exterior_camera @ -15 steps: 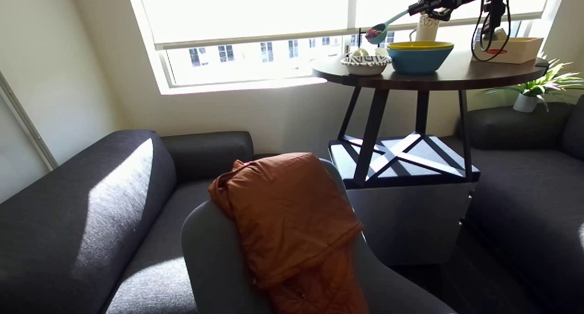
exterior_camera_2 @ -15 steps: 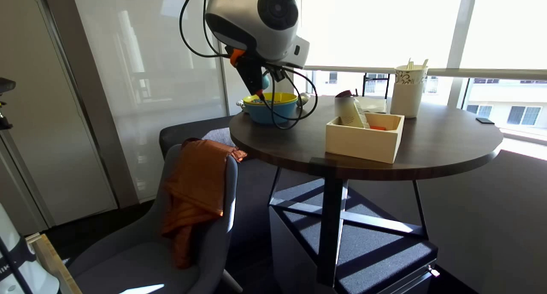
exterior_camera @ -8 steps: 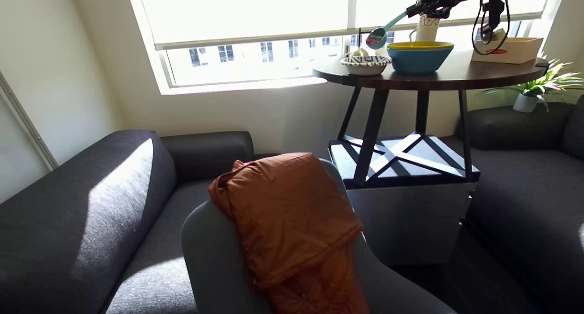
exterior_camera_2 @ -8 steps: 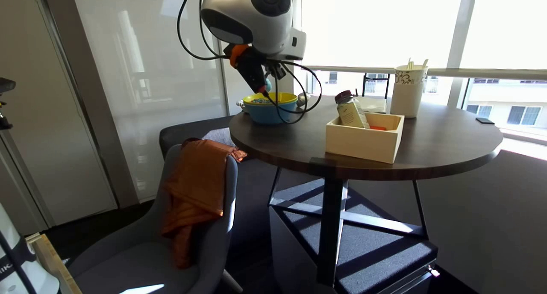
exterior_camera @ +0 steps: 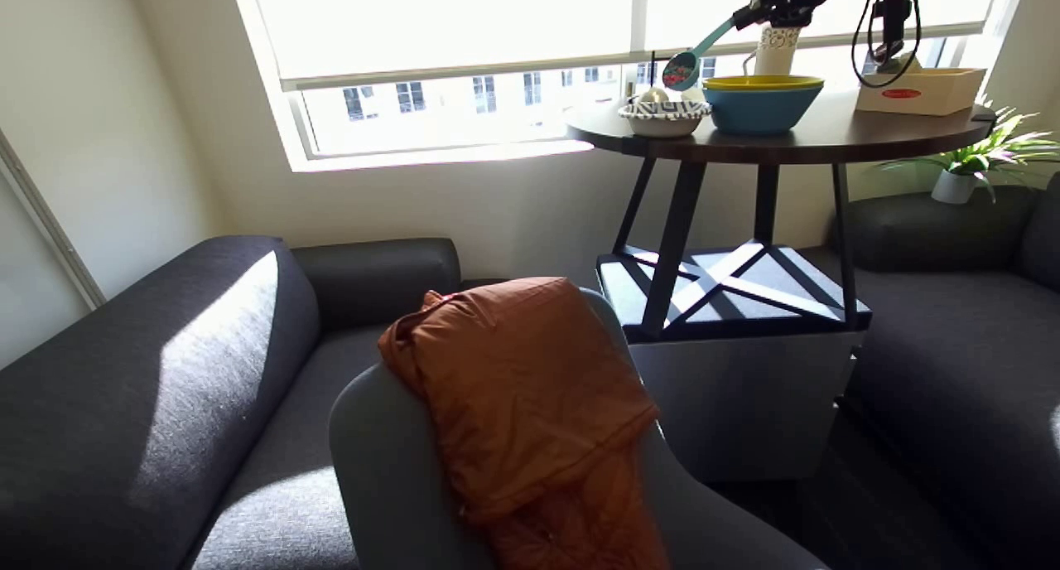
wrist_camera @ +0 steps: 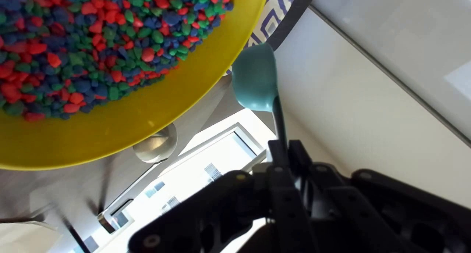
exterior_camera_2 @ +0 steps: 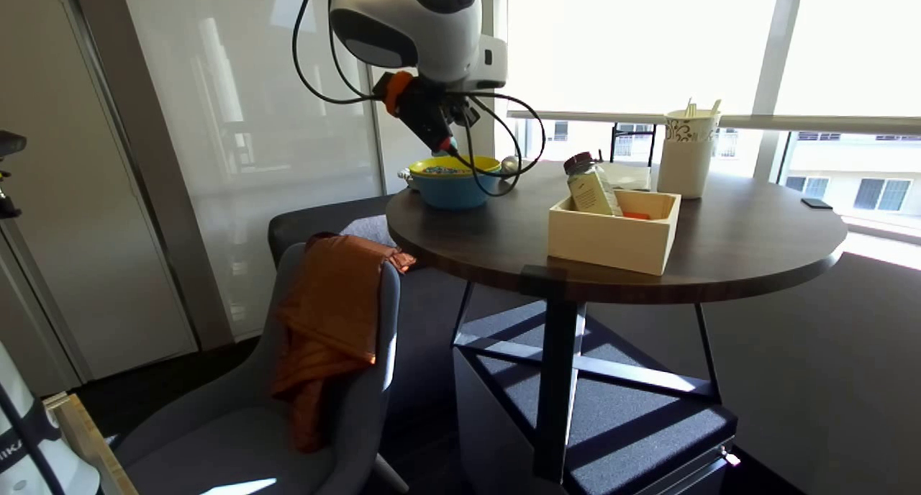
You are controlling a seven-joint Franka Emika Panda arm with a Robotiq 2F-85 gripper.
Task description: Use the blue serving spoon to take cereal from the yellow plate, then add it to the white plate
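Blk. two-finger gripper (wrist_camera: pixel 287 146) pinched on teal long-handled spoon (wrist_camera: pixel 255 78), head w/ reddish bits (exterior_camera: pixel 676 74) in air, nr. deep round yellow bowl (wrist_camera: pixel 217 50) of r/g/b pebbly cereal (wrist_camera: pixel 92 54), low pale geo-patt. dish (exterior_camera: pixel 662 128) beside bowl, brt. window (exterior_camera: pixel 497 131) behind

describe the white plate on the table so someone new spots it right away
Find the dark round table, then, in an exterior view, the yellow bowl with blue below its rim. The white plate sits just left of it in that picture. Unlike that taller, plain neighbour, it is low and pale, with a dark geometric pattern around its rim.
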